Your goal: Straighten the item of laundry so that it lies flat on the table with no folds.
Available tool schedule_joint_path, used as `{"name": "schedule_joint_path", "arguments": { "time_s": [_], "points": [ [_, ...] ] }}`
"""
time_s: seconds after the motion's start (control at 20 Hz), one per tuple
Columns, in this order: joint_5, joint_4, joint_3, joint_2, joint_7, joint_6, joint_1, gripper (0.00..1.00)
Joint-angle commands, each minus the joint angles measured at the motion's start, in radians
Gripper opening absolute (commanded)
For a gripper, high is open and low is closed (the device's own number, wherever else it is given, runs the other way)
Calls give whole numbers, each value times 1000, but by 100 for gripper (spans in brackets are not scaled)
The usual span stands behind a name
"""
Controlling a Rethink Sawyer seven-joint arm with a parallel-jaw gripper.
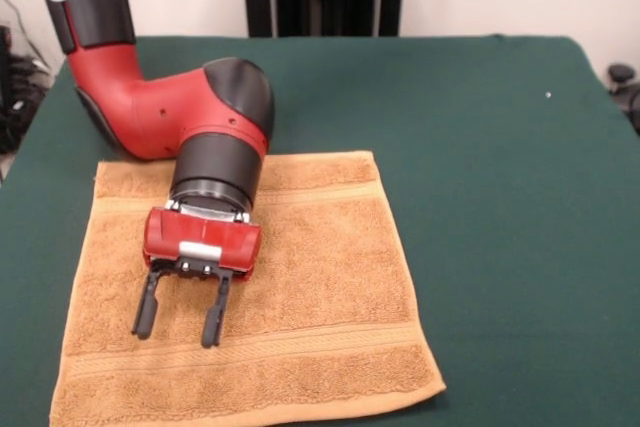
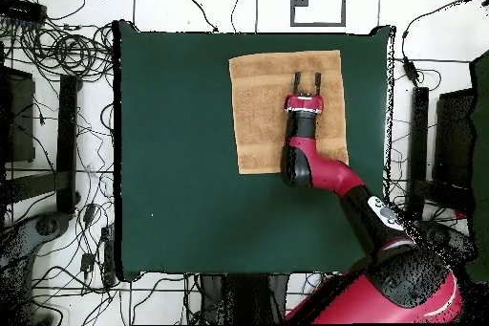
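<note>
Towel [image 1: 300, 287] flat on table [image 1: 500, 197]; gripper [image 1: 182, 322] above it, fingers spread wide, grasping nothing

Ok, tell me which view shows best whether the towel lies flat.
The overhead view: the whole towel shows as a plain rectangle with no folds, apart from where the arm covers it. The front view shows its ribbed bands close up, but the open gripper and arm hide part.

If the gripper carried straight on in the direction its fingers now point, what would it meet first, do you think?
Possibly the towel itself. The gripper, open, points nearly level, only slightly down, toward the towel's edge nearest the front camera, so its tips may touch terry cloth or pass over its edge. Exactly how steeply it tilts is hard to judge.
</note>
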Motion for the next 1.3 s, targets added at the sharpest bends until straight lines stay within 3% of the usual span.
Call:
{"name": "schedule_joint_path", "arguments": {
  "time_s": [0.05,1.3],
  "points": [
    [140,3,-158,38,-35,-116,122,100],
    [309,-18,-372,17,80,-206,296,100]
  ]
}}
